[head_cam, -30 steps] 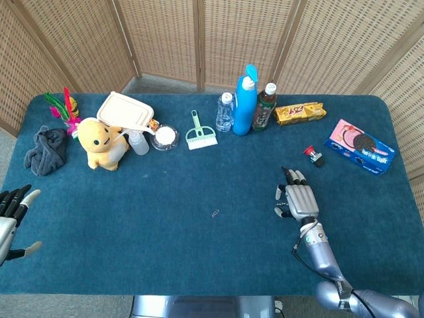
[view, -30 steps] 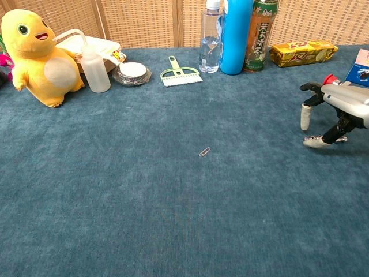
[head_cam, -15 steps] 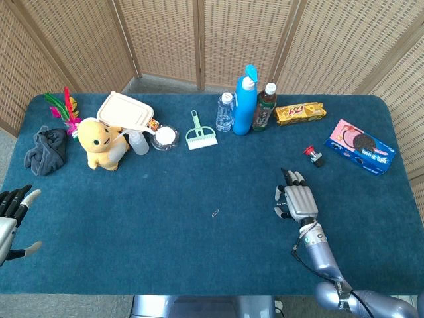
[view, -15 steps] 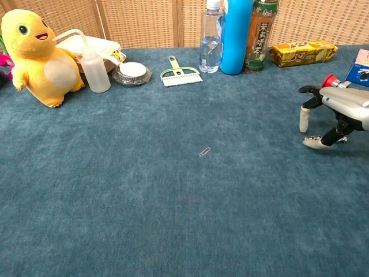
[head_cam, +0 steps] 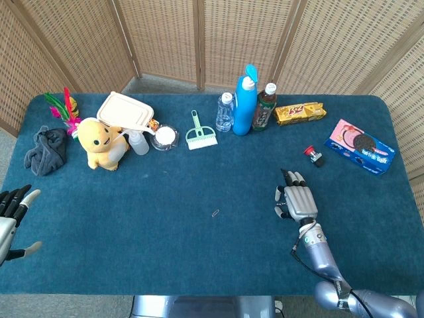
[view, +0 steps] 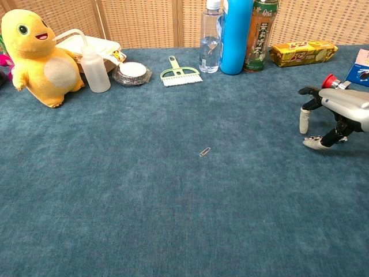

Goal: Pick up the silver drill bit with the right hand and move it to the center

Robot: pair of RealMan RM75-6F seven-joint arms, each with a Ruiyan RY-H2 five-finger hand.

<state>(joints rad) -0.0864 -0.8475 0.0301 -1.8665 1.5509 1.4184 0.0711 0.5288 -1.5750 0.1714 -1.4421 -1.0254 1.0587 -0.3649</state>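
The drill bit (head_cam: 313,155) is a thin silver piece, lying on the blue cloth at the right, between my right hand's thumb and fingers. In the chest view its silver ends show on both sides of my right thumb. My right hand (head_cam: 297,199) rests palm down at the bit, fingers spread and holding nothing; in the chest view this right hand (view: 337,112) sits at the right edge. My left hand (head_cam: 10,213) is at the table's left edge, fingers apart and empty.
A paperclip (head_cam: 215,213) lies mid-table. Along the back stand a blue bottle (head_cam: 245,99), a water bottle (head_cam: 225,111), a tea bottle (head_cam: 264,106), a snack pack (head_cam: 299,112), a green brush (head_cam: 199,132) and a yellow plush (head_cam: 99,142). A cookie box (head_cam: 362,146) lies far right.
The right hand has barely moved. Nothing else has moved.
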